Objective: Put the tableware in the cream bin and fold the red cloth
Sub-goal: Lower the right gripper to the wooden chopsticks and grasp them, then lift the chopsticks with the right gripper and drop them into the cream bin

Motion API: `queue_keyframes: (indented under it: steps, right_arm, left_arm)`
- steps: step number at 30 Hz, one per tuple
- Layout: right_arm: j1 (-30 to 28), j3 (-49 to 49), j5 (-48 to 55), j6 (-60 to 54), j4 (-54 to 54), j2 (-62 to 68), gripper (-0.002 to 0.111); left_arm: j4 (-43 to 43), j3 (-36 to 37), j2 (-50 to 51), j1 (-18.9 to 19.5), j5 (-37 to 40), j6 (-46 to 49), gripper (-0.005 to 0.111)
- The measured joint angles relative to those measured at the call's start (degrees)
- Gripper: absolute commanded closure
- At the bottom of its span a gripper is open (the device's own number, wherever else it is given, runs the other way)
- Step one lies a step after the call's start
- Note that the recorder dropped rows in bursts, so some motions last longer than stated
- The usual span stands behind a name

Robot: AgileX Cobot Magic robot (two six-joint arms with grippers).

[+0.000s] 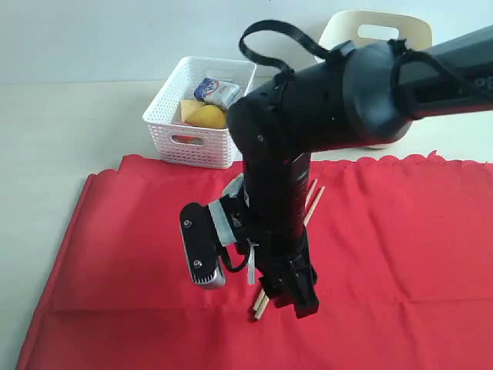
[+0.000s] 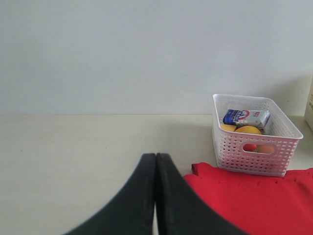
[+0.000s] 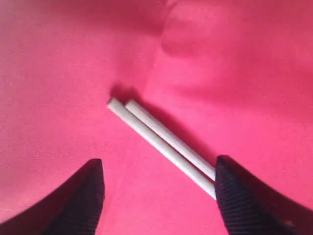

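On the pale table (image 1: pixel 62 139), the pair of wooden chopsticks (image 3: pixel 161 147) lies mid red cloth (image 1: pixel 400 254) beneath the wide-spread right gripper (image 3: pixel 156 172), so the pick-up probably calls for lowering and closing, while the left gripper (image 2: pixel 155 196) is pinched shut.

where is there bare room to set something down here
Bare: the red cloth on either side of the chopsticks, left up to the white basket and right to the picture's edge; also the table left of that basket. Crowded: mid-cloth, where the open right gripper straddles the chopsticks.
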Motion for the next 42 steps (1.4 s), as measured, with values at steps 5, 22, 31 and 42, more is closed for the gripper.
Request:
queue_keyframes:
  steps: [5, 22, 31, 42]
  right_arm:
    - [0.56, 0.0, -3.28, 5.69, -8.15, 2.94, 0.046]
    - [0.56, -0.52, -4.26, 7.6, -9.84, 6.16, 0.08]
    - [0.78, -0.52, -3.17, 9.7, -9.66, 6.16, 0.108]
    - [0.78, -0.52, -3.17, 11.26, -9.66, 5.92, 0.108]
  left_arm:
    - [0.0, 0.0, 0.0, 0.0, 0.0, 0.0, 0.106]
    - [0.0, 0.0, 0.0, 0.0, 0.0, 0.0, 0.106]
    - [0.0, 0.0, 0.0, 0.0, 0.0, 0.0, 0.106]
    - [0.0, 0.0, 0.0, 0.0, 0.0, 0.0, 0.106]
